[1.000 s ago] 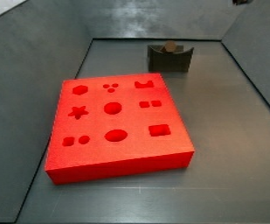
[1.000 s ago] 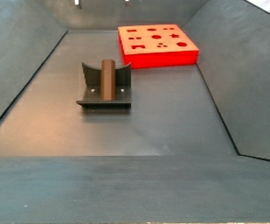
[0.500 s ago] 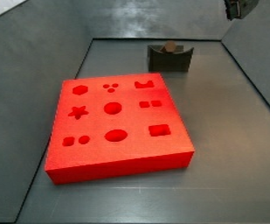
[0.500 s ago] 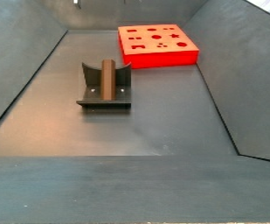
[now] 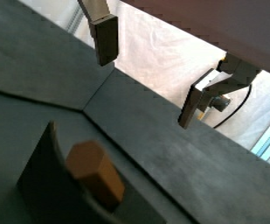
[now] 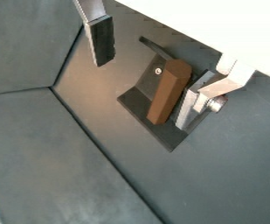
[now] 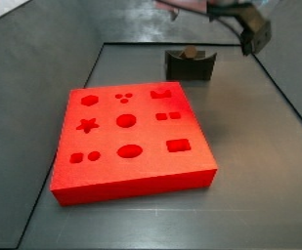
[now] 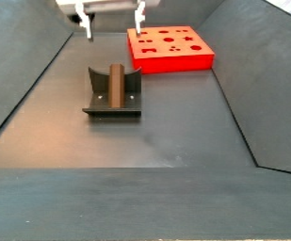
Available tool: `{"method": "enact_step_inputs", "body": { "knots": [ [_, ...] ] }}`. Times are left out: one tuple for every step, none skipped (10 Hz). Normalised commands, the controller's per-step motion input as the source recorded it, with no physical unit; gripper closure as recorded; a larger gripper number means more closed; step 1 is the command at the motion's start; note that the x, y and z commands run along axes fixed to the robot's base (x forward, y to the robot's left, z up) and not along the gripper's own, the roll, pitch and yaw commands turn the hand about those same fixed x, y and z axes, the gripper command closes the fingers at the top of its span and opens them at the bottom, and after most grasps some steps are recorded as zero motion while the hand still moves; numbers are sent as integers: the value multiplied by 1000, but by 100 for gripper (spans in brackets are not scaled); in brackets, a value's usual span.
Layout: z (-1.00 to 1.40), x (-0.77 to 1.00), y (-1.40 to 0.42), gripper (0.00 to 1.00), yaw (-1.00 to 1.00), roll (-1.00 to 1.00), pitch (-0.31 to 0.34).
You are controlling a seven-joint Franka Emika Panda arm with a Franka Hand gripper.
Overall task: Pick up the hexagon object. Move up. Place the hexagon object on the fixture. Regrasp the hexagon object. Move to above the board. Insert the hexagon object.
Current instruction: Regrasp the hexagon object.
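The hexagon object (image 6: 166,90) lies in the curved notch of the fixture (image 8: 111,92), a brown, smooth-sided prism with a flat hexagonal end that shows plainly in a wrist view (image 5: 93,170). In a side view (image 8: 119,83) it runs lengthwise along the notch between the fixture's two raised walls; in a side view (image 7: 190,52) only a small brown end peeks above the dark block. Nothing touches it.

The fixture is dark grey and matte, sitting on a flat base plate on the grey floor of the enclosure. Beyond it, toward the back wall in a side view, lies the board (image 8: 169,47), bright red-orange, flat and rectangular, well apart from the fixture. Its cut-outs (star, circles, squares, hexagon) read clearly only in a side view (image 7: 130,140), where the board fills the foreground and the fixture (image 7: 190,65) stands behind it near the back wall. No other thing lies between board and fixture.

The claw (image 8: 110,21) hangs above the fixture, not touching it, its fingers spread wide with nothing between them. Both wrist views show the silver finger plates with dark pads (image 6: 102,39), though only one shows them to either side of the peg; in a side view (image 7: 248,27) the claw is blurred near the upper edge, and its fingers cannot be made out there.
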Motion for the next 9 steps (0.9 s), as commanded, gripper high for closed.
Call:
{"method": "enact_step_inputs", "body": {
  "knots": [
    [-1000, 76, 54, 0, 27, 71, -156],
    [-1000, 82, 50, 0, -11, 75, -145],
    [-1000, 89, 45, 0, -37, 73, -129],
    [-1000, 95, 41, 0, -57, 73, -106],
    [-873, 92, 28, 0, -74, 70, -69],
    [-716, 84, 20, 0, -77, 68, -38],
    [-519, 76, 10, 0, -65, 67, 2],
    [-419, 81, 8, 0, -57, 63, 15],
    [-220, 52, -1, 0, -24, 54, 56]
  ]
}}
